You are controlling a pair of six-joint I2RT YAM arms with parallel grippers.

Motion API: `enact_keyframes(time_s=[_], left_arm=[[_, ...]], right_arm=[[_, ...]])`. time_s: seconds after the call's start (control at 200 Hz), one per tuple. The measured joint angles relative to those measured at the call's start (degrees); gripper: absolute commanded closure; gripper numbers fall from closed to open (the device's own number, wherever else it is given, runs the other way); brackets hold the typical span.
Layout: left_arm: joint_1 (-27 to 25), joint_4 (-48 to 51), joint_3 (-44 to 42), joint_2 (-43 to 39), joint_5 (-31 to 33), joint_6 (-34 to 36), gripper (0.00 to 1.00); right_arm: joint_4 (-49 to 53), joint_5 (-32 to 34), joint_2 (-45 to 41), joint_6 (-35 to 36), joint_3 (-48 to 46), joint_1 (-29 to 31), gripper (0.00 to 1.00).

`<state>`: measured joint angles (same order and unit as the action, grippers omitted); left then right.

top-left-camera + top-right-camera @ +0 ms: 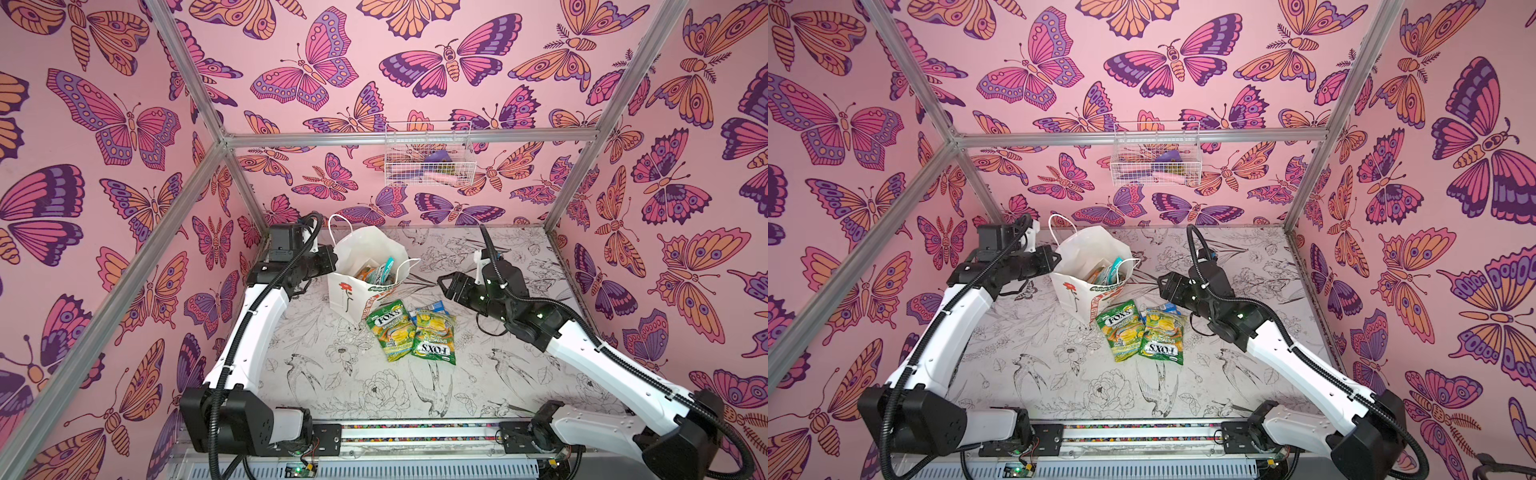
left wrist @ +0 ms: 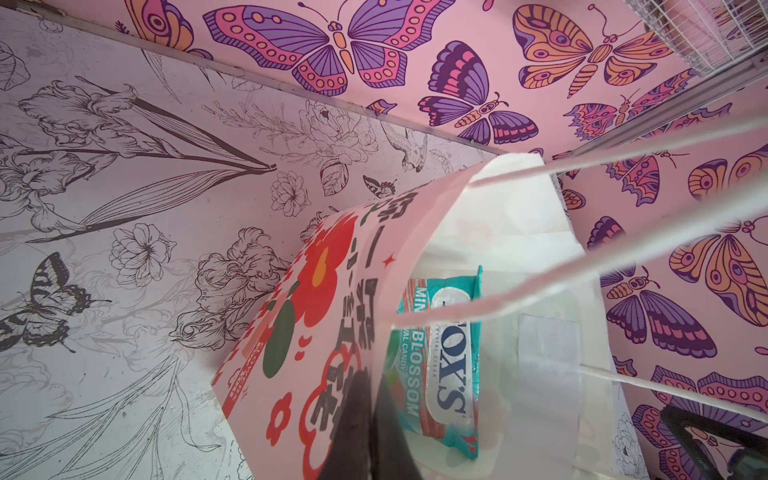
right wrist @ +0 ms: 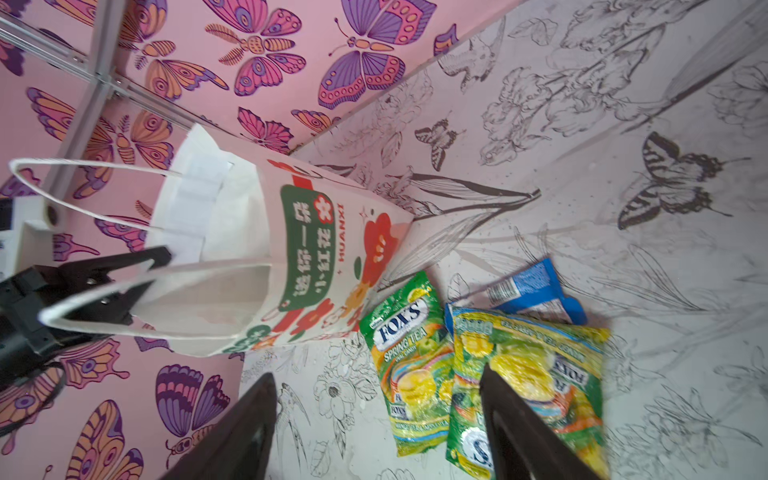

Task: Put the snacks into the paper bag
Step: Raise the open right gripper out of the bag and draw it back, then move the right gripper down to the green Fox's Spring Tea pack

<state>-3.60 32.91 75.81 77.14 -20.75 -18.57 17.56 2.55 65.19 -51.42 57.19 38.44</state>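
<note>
The paper bag (image 1: 365, 245) is standing toward the back of the table (image 1: 332, 374), holding a teal packet (image 2: 449, 353). Two green packets (image 1: 390, 330) (image 1: 434, 336) are lying just in front of it, one overlapping a blue packet (image 3: 528, 286). The left gripper (image 3: 151, 272) is pinching the bag's rim, fingers closed on it. The right gripper (image 1: 444, 286) is hovering beside the bag, fingers spread wide, holding nothing.

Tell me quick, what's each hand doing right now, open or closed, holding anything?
Left hand: closed on the rim of the paper bag.
Right hand: open, holding nothing.
</note>
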Motion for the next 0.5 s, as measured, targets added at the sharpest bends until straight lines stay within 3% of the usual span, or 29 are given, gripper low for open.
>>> enact_keyframes(time_s=[0.501], left_arm=[[0.3,0.0,0.0,0.0,0.2,0.0,1.00]], right_arm=[[0.2,-5.5,-0.5,-4.5,-9.9,-0.9,0.23]])
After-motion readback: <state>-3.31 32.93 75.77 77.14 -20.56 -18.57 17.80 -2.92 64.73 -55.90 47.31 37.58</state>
